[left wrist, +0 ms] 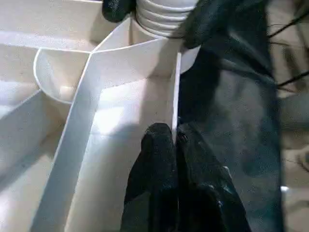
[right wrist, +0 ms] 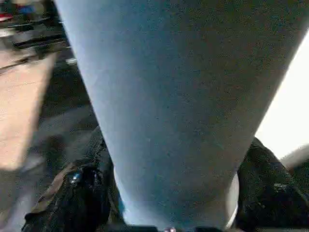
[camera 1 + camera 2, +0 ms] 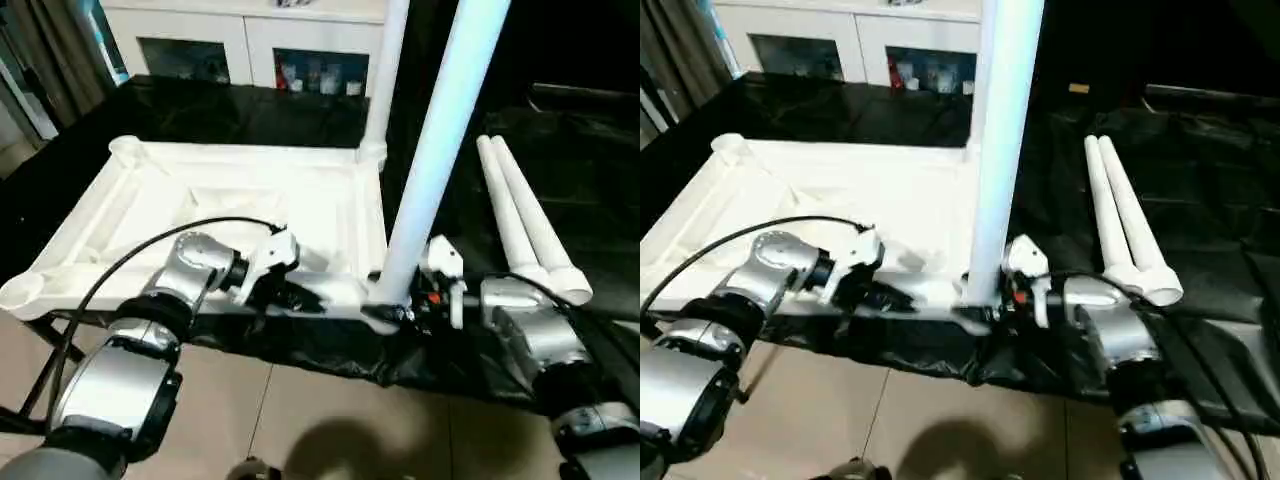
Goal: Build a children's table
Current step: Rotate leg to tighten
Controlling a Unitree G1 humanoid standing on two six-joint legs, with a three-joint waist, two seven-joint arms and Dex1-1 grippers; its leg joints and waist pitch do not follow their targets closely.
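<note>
Right gripper (image 3: 400, 300) has its 2 black fingers (image 2: 77, 193) either side of the upright leg (image 3: 440, 150) near its base, gripping it. This leg stands in the tabletop's (image 3: 240, 210) near-right corner socket, at the near edge of the work table (image 3: 560, 160); it rises out of frame. In the right wrist view the leg sits between the 2 fingers. In the left wrist view the leg's ribbed end (image 1: 164, 19) sits in the round socket with black fingertips on both sides.

Left gripper (image 3: 290, 295) is closed narrow, pinching the tabletop's near rim just left of that socket. In the left wrist view its 2 fingers (image 1: 159, 159) are pressed together on the thin white wall.

Tabletop lies upside down, ribs up, on the left part of the work table, its near edge along the work table's near edge. A 2nd leg (image 3: 385, 70) stands upright in the far-right corner socket. Far-left socket (image 3: 125, 148) and near-left socket (image 3: 20, 293) are open cups.

2 more legs (image 3: 525, 215) lie flat side by side on the black sheet, right of the tabletop, apart from it, wide ends toward the near edge, just beyond the right forearm.

Black cable (image 3: 130, 255) arcs over the left forearm. White cabinet (image 3: 240, 40) with glass doors stands beyond the work table's far edge. Tan floor (image 3: 300, 420) shows under the near edge.
</note>
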